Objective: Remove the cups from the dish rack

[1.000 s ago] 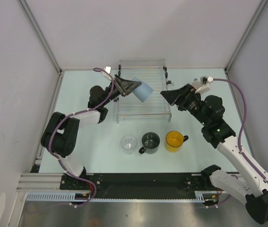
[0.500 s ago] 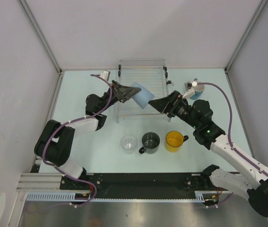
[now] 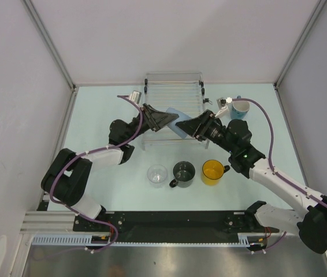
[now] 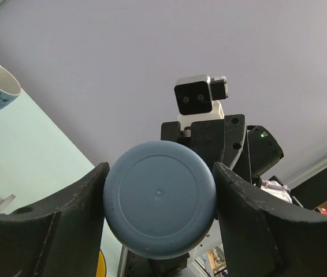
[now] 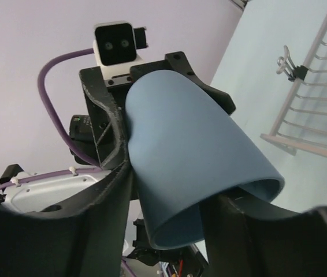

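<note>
Over the front part of the dish rack (image 3: 173, 92), the pale blue cup (image 3: 175, 127) hangs on its side btwn both arms, clear of the bars. The left claw (image 3: 166, 119) pinches it near the base: in the left wrist view the round bottom fills the gap and both fingers (image 4: 77, 202) press vs. its sides. The right claw (image 3: 185, 126) meets it from the other end, at the open mouth. In the right wrist view one finger (image 5: 114, 190) lies along the outer wall and the other sits at the rim, apparently just inside. Can't tell if that claw actually grips yet.

Blue handled mug (image 3: 240, 108) stands upright on the surface (image 3: 94, 109), right of the rack. Along the near side, left to right in a row: clear tumbler (image 3: 158, 175), dark grey mug (image 3: 183, 172), yellow mug (image 3: 212, 172), all upright and apart from each other.
</note>
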